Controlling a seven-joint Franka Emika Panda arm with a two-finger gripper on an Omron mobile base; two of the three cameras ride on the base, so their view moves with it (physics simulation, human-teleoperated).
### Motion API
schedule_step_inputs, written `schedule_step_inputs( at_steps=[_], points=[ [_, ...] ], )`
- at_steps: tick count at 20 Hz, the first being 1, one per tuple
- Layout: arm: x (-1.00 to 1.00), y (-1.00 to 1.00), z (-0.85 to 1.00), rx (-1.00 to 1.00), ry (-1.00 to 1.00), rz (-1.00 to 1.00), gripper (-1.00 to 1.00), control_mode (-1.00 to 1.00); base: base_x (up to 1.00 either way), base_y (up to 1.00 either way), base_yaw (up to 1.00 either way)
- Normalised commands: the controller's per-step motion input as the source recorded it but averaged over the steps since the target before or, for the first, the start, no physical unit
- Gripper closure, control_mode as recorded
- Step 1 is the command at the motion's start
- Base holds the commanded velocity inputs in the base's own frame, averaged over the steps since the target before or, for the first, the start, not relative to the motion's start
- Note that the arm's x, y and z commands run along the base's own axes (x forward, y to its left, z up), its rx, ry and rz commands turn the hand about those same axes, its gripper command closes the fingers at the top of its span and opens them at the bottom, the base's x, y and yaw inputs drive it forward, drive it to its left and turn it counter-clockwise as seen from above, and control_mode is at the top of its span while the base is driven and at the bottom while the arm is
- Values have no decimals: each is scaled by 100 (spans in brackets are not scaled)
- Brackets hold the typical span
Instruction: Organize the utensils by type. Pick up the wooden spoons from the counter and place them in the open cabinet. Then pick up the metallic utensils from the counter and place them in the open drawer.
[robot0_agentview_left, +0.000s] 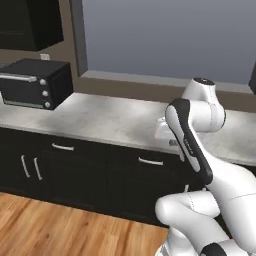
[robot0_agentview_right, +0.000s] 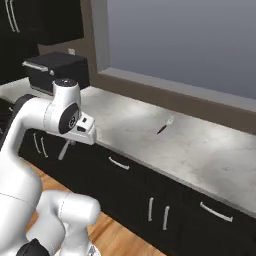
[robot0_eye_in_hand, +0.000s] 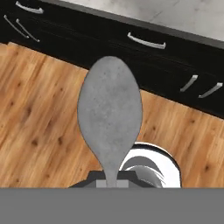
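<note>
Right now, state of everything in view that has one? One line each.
Gripper: shut on the silver spoon.
Silver spoon: held, off the counter, bowl hanging over the wood floor.
Fork: lying flat on the counter, untouched.
Toaster oven: door closed.
Drawers and cabinet doors below the counter: those in view are shut.

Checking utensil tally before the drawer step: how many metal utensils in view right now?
2. A silver spoon is held in the shut gripper over the wood floor; a small fork lies on the counter below the window. Others may be hidden behind the arm.
</note>
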Motion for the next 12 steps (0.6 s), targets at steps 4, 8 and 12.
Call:
schedule_step_inputs(
  at_steps=[4,8,12],
  points=[
    [0,0,0,0,0,0,100,100,-21,-22,65],
    [0,0,0,0,0,0,100,100,-15,-23,63],
    [0,0,0,0,0,0,100,100,-18,-25,63]
  ],
)
